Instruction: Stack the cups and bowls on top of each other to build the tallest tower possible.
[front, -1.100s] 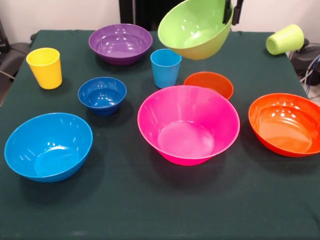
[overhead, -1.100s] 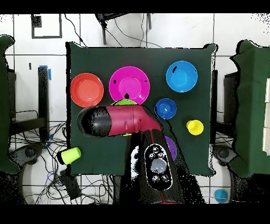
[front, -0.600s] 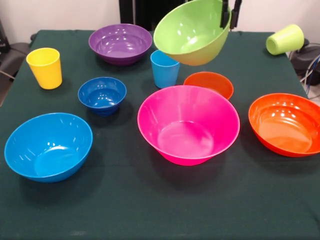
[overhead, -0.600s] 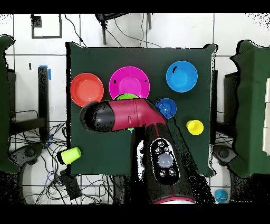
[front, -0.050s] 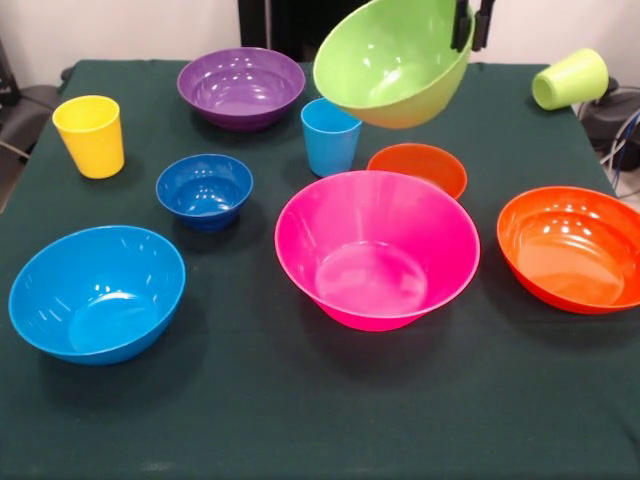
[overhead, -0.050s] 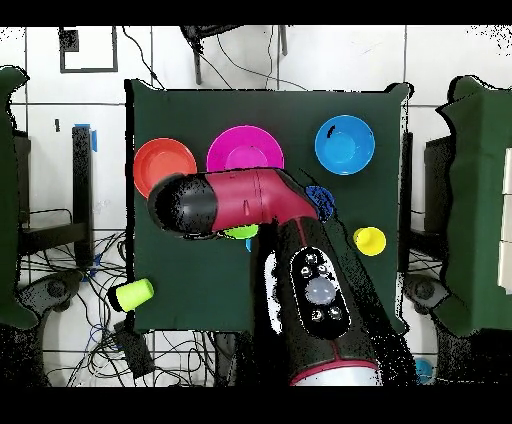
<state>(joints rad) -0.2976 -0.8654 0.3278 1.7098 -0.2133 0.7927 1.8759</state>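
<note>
Dark green cloth covers the table, corners of it showing in overhead view w/ white tiled floor all round, cables strewn on the floor by the table's edges. Landmark: pink bowl, upright on the cloth, roughly mid-table. Gripper at top edge of front view, clamped on the rim of the lime green bowl, which hangs tilted in the air above and behind the pink bowl, mouth facing the camera. Light blue cup stands behind the pink bowl, partly under the lifted bowl; small orange bowl just behind the pink bowl's rim. Orange-red bowl to the right of pink in front view, apart from it. Small dark blue bowl to the left; light blue bowl further left and nearer the camera. Purple bowl and yellow cup back left. Lime green cup lies on its side at the table's back right corner. Nothing is stacked: every bowl sits singly. In overhead view the red and black arm hides much of the middle.
</note>
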